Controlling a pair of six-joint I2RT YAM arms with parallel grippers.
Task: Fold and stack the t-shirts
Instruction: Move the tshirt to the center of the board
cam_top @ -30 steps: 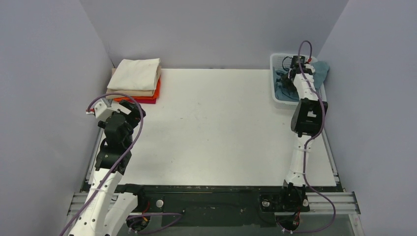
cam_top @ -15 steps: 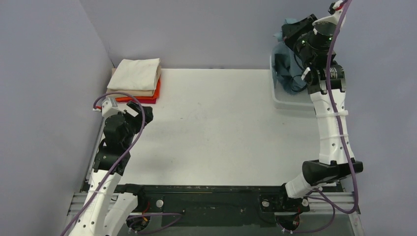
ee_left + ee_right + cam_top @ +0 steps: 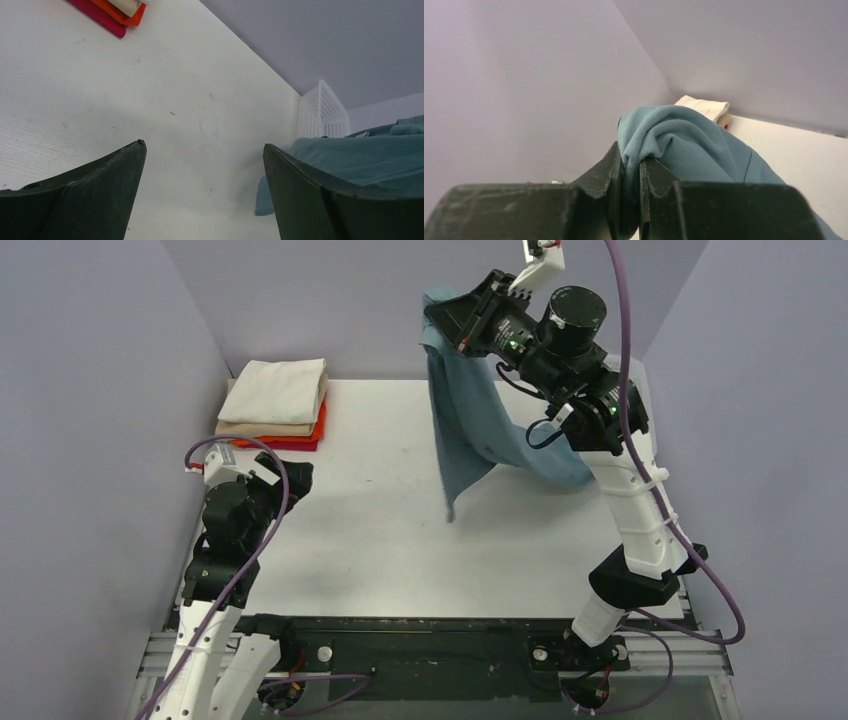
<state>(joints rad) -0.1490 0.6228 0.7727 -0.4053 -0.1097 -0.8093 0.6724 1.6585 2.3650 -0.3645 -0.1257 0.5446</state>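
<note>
Right gripper (image 3: 630,165) clamps teal t-shirt (image 3: 465,425), hanging over tabletop (image 3: 380,530) middle; left gripper (image 3: 204,145) gapes wide, empty, near folded stack (image 3: 275,405), far-left corner.

right gripper (image 3: 445,315) raised, pinching teal t-shirt (image 3: 465,430), folded stack (image 3: 280,395) far left

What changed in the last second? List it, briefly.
The right gripper, shut on the teal t-shirt, swung up and left out of the basket; the shirt now hangs over the table. The left gripper stayed open and empty; the folded stack did not move.
</note>
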